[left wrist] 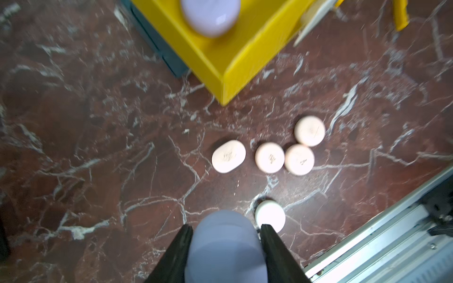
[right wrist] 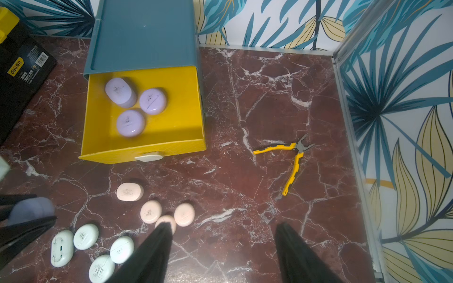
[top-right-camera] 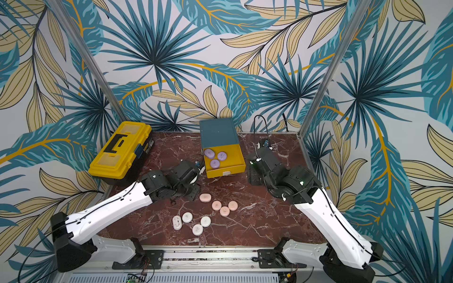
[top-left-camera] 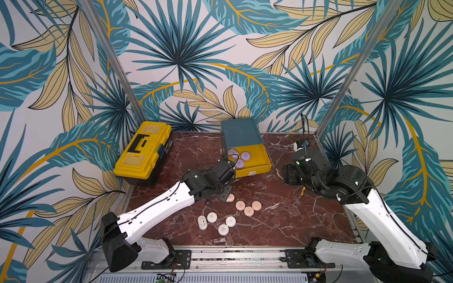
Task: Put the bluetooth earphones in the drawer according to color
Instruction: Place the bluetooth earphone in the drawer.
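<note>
The left pincer (left wrist: 226, 226) was clenched on the fourth lilac case (left wrist: 225, 250), its two black tapered fingers (left wrist: 181, 252) pressed against the case's opposite sides and open only as far as the case is wide. It held the case in front of the drawer's near corner. The case was lifted clear of the counter (top-left-camera: 282, 220). The right pincer (right wrist: 223, 224) was released, its fingers spread wide with nothing between them, above bare stone just beside the peach group.

The cabinet (top-left-camera: 239, 131) was a plain teal plastic box. Its yellow top drawer (top-left-camera: 259, 156) was pulled out, with a small white tab on the front. Three lilac cases (right wrist: 130, 122) lay inside it, clustered toward one side, each a smooth, glossy, rounded pebble with a small dark mark on top.

Four peach-pink cases (top-left-camera: 248, 211) lay on the counter in front of the drawer; one was oblong and lay slightly apart, and the other three were bunched together. Four white cases (top-left-camera: 223, 229) lay nearer the front edge.

The counter was polished dark red marble with white veins. A yellow-and-black toolbox (top-left-camera: 144, 149) with a black handle stood at the back. Yellow-handled pliers (right wrist: 291, 156) lay with their handles splayed, beside the right arm.
</note>
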Motion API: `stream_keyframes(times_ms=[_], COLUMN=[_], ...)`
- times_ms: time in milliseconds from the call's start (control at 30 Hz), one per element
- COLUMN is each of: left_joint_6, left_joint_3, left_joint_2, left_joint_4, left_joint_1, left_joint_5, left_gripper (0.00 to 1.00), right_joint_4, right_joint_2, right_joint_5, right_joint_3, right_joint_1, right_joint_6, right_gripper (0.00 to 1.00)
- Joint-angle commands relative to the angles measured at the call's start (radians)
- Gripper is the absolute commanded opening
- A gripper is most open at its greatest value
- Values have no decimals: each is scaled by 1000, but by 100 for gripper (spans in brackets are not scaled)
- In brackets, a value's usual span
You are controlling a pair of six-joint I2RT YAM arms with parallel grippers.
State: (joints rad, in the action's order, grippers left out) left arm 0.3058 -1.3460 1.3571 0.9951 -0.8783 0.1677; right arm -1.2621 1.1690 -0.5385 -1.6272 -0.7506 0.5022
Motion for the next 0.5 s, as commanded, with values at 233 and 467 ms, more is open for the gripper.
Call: stream_keyframes(times_ms=[233,467], left_joint_6=[-153,-190], left_joint_3=[-443,-763], left_joint_2=[311,581], left_joint_4=[15,48], left_joint_1=[-3,13], left_joint_5=[-24,-45], left_gripper=[31,31], right_joint_4=[-8,0], right_joint_2=[-30,-39], right_joint_5=[-6,-3], right_joint_3=[38,49], right_joint_1=[4,4], right_joint_6=[22,20], right_gripper=[72,72])
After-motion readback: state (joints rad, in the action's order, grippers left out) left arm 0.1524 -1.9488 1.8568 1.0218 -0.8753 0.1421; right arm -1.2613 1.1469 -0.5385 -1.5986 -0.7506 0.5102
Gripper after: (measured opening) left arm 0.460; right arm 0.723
